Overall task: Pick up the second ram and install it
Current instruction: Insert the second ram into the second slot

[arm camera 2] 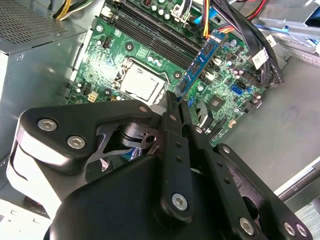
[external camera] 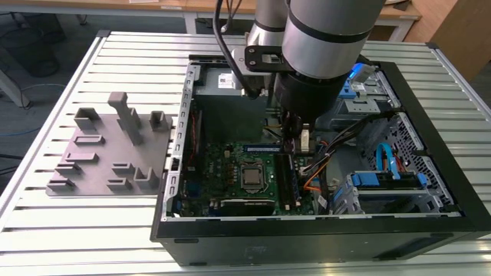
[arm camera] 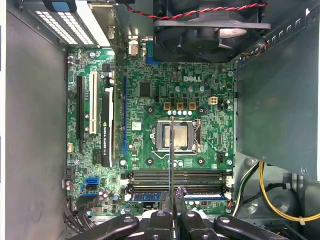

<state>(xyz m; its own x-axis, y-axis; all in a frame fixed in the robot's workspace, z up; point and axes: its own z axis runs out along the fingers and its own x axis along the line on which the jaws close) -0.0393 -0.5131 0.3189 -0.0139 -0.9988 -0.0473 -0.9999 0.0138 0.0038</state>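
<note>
Down inside the open case (external camera: pixel 307 238) with the gripper (external camera: pixel 291 144), above the slots beside the CPU (external camera: pixel 252 175). Pinching the ram (external camera: pixel 261 148) by one end, with jaws drawn narrow onto its flat faces. Holding it off the board (external camera: pixel 222 167), not in any slot, reaching out from the gripper over the CPU.

Seen edge-on in the first wrist view: a thin dark line of ram (arm camera: pixel 171 150) rising from the gripper (arm camera: pixel 172 197) and crossing the CPU (arm camera: pixel 182 136), square to the slots (arm camera: pixel 150 176) beside the CPU.

Seen nearly flat-on in the second wrist view: blue ram (arm camera 2: pixel 202 60) with black chips, running on past the gripper (arm camera 2: pixel 175 99), beyond the CPU (arm camera 2: pixel 140 85).

Lying in the slot farthest from the CPU, another blue stick (arm camera: pixel 145 196), partly hidden behind the fingers (arm camera: pixel 181 205).

Standing outside the case, well apart from the CPU, a grey fixture (external camera: pixel 107 149) on the slatted table (external camera: pixel 77 230).
</note>
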